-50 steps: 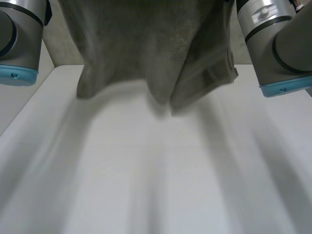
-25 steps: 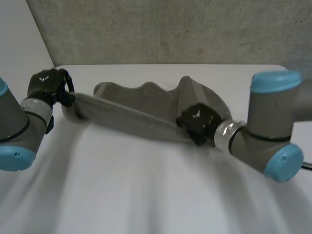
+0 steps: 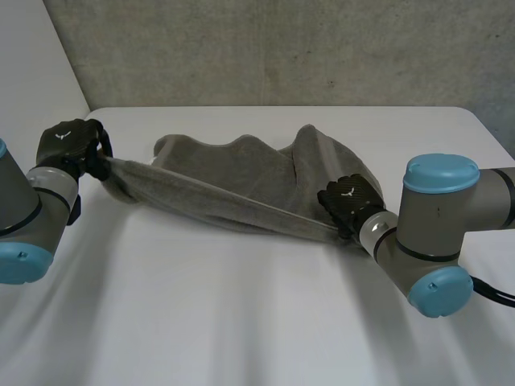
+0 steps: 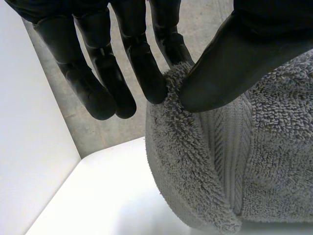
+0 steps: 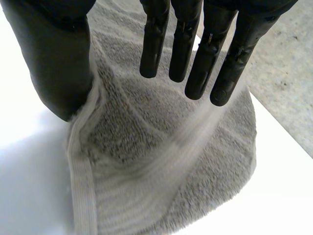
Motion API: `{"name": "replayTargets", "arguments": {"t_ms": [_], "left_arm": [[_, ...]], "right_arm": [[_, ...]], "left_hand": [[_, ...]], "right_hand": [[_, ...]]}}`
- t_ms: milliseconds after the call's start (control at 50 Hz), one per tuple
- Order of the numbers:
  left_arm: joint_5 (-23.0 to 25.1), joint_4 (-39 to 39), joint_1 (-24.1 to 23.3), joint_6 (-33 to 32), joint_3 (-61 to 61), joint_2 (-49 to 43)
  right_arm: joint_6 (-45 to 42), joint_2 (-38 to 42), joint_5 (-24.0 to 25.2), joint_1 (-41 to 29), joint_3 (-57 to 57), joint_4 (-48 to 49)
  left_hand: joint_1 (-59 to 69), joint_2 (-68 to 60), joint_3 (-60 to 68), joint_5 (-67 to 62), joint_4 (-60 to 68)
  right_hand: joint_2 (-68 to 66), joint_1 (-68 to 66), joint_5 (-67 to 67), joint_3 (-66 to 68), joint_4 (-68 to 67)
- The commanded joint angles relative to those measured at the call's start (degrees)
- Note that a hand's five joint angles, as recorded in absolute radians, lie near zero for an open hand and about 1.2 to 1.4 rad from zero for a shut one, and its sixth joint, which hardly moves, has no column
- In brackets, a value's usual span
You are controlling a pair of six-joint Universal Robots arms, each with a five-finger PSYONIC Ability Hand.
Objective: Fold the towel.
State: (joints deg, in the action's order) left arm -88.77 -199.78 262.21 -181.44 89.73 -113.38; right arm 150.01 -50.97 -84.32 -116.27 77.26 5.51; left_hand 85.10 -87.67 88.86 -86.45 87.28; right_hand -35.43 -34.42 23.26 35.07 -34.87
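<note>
Across the far half of the white tabletop [image 3: 241, 322] lies a grey terry-cloth towel [image 3: 241, 181], bunched towards the far edge. Its near edge is raised and runs between both hands. Left hand [image 3: 71, 145], near the tabletop's left edge: gripping the towel's end. The left wrist view shows the thumb [image 4: 234, 54] pinching a folded edge of pile against a finger [image 4: 146, 73]. Right hand [image 3: 348, 199], right of centre: thumb [image 5: 54, 63] against the towel's flat hem band [image 5: 80, 196], fingers [image 5: 188, 54] straight above the cloth, edge not gripped.
</note>
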Motion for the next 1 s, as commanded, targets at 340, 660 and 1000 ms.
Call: {"name": "replayTargets", "arguments": {"t_ms": [340,660,1000], "left_arm": [[-0.1,0.0,0.9,-0.1,-0.1,0.0],[0.1,0.7,-0.1,0.0,0.4,0.7],[3.3,3.7,0.6,-1.1,3.6,19.9]], "right_arm": [[-1.0,-3.3,-0.9,6.3,6.1,-0.1],[-1.2,-9.4,0.0,9.8,5.8,0.1],[-6.0,-35.1,13.3,21.2,-3.4,-17.0]], "left_hand": [[-5.1,7.7,-8.9,16.5,-7.3],[-5.1,7.7,-8.9,16.5,-7.3],[-5.1,7.7,-8.9,16.5,-7.3]], "right_hand": [[-3.4,-4.4,5.6,3.8,-4.0],[-44.6,-45.6,46.7,44.9,-45.1],[-44.6,-45.6,46.7,44.9,-45.1]]}}
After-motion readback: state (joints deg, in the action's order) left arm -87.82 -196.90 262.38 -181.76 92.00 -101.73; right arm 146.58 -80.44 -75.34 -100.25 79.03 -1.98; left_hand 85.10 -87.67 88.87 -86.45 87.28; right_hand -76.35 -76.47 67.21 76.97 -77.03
